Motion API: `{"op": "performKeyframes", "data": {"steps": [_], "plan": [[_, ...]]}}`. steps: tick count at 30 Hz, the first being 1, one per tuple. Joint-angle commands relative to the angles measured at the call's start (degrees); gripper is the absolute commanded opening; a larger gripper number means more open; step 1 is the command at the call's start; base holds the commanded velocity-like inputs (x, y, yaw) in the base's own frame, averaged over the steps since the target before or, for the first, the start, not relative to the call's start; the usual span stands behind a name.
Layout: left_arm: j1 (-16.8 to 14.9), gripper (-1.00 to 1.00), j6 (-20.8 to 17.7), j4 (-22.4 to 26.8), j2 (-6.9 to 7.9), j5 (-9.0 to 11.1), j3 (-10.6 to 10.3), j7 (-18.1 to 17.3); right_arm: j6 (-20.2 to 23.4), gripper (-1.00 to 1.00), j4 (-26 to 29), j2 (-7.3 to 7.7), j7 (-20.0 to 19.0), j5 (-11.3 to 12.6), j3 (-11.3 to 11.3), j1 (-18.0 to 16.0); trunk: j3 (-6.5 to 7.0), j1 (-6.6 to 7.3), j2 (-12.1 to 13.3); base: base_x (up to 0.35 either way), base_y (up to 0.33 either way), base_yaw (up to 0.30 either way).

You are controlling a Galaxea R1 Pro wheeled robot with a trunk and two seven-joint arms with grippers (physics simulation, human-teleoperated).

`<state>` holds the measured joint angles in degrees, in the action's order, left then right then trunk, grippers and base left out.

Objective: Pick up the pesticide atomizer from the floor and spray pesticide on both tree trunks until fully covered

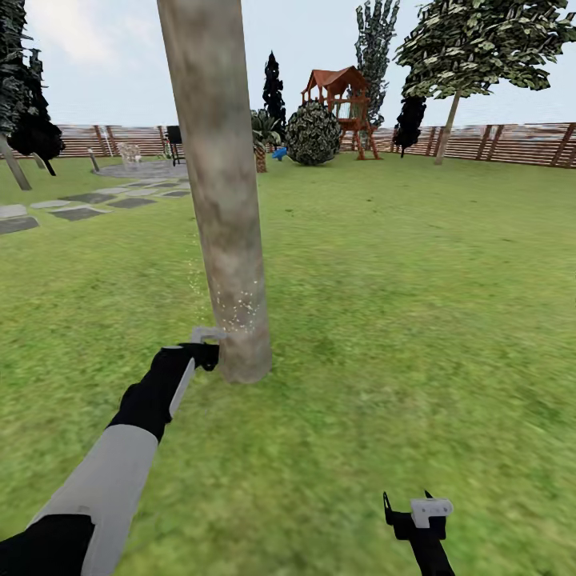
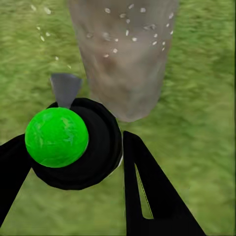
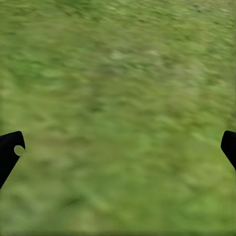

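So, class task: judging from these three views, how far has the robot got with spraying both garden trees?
Done: the pesticide atomizer is off the floor, clamped in the left gripper. In hand: white pesticide specks dot the low part of the near tree trunk, while the bark higher up looks bare. Left: finishing this trunk, then the second tree by the fence, which looks unsprayed from here. The right gripper hangs open over grass.

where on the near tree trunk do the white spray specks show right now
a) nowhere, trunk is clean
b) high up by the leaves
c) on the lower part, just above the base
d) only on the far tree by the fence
c: the white specks sit on the lower stretch of the tree trunk, just above where the left end effector holds the pesticide atomizer beside it.
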<state>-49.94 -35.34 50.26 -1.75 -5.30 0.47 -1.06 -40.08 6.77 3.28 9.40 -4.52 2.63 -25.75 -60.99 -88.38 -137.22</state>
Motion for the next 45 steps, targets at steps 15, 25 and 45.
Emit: {"op": "performKeyframes", "data": {"steps": [15,25,45], "plan": [[-0.47,-1.00,-8.26,13.07,-4.36,-0.45,-3.19,0.18,0.00,1.00,0.00,-0.03,0.00,0.00,0.00,0.00,0.00,0.00,0.00,-0.131,0.000,0.000],[-0.74,-1.00,-14.31,17.75,-6.72,0.00,-4.23,0.25,0.00,1.00,0.00,-0.03,0.00,-0.02,0.00,0.00,0.00,0.00,0.00,0.000,0.000,0.000],[-0.62,-1.00,-19.16,24.54,-2.51,-0.44,-1.82,0.43,0.00,1.00,-0.03,-0.03,0.00,-0.02,0.00,0.00,0.00,0.00,0.00,0.032,0.000,0.000]]}}
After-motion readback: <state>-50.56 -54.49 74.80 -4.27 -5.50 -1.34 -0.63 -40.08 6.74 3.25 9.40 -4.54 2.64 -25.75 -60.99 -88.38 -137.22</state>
